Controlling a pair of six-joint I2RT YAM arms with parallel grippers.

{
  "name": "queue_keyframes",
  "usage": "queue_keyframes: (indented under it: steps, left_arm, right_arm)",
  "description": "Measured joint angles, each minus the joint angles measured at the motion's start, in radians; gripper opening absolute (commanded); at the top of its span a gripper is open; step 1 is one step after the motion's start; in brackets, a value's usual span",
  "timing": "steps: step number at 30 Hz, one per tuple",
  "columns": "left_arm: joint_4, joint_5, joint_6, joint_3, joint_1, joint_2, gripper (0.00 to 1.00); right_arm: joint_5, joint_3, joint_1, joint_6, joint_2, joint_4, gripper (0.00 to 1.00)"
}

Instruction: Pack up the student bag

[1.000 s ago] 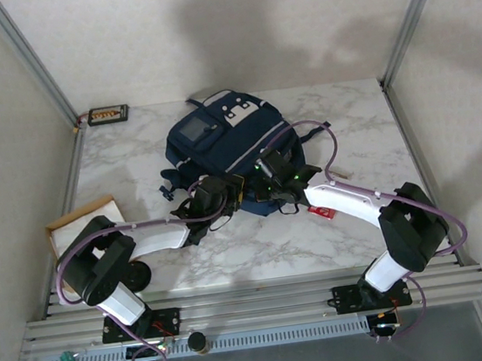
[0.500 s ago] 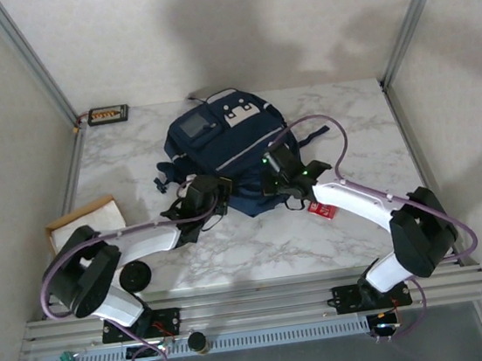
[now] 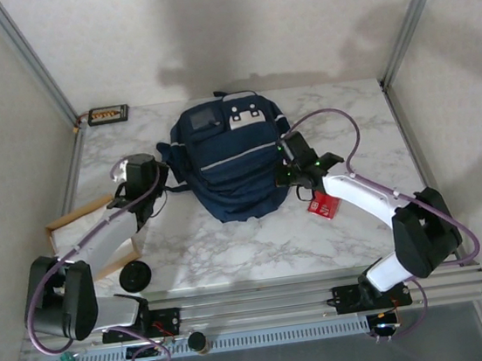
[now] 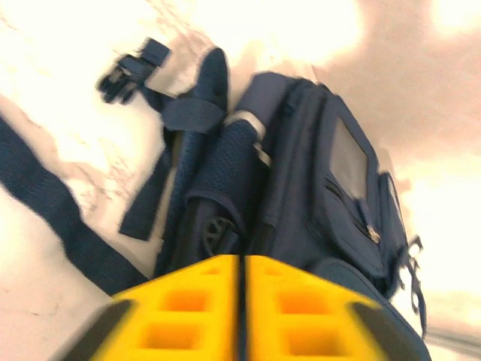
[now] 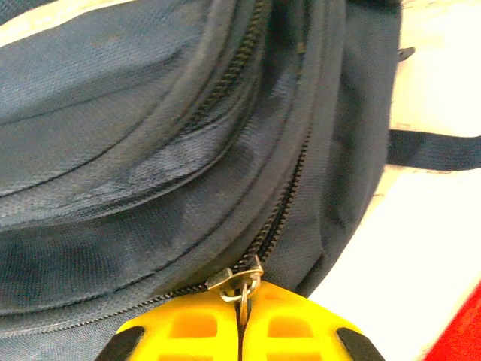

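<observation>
By the near edge on the left, a black round disc [image 3: 136,275] is lying just beside a shallow cardboard box [image 3: 80,233] at the worktop's left edge. A red packet [image 3: 323,206] is lying toward the right edge, under my right arm.

I am pinching the zipper pull [image 5: 239,281] of the student bag [image 3: 231,160] with the right gripper [image 5: 240,304], fingers closed on its ring. To do this well, I am judging that I should pull along the zipper track [image 5: 290,184], low and steady, with the fabric braced.

The left gripper [image 4: 242,265] is hanging at the bag's left side, fingers shut on nothing, near loose straps [image 4: 161,162] that could snag. The bag is sitting mid-worktop toward the far edge. A small dark case [image 3: 108,115] is lying at the far left corner.
</observation>
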Motion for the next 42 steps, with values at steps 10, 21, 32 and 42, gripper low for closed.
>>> queue_keyframes:
  steps: [10, 21, 32, 42]
  left_arm:
    - [0.096, 0.064, -0.156, -0.075, -0.325, -0.099, 0.49]
    - [0.29, 0.074, -0.464, -0.024, -0.527, 0.205, 0.47]
    - [0.315, 0.005, -0.615, 0.042, -0.535, 0.277, 0.39]
    - [0.309, -0.022, -0.684, 0.072, -0.536, 0.335, 0.04]
  right_arm:
    - [-0.039, 0.001, 0.058, 0.016, 0.011, 0.023, 0.0]
    - [-0.044, -0.018, 0.058, 0.016, 0.011, 0.053, 0.0]
    - [-0.061, -0.062, 0.058, 0.027, 0.017, 0.123, 0.0]
    - [-0.024, -0.051, 0.063, 0.024, 0.025, 0.099, 0.0]
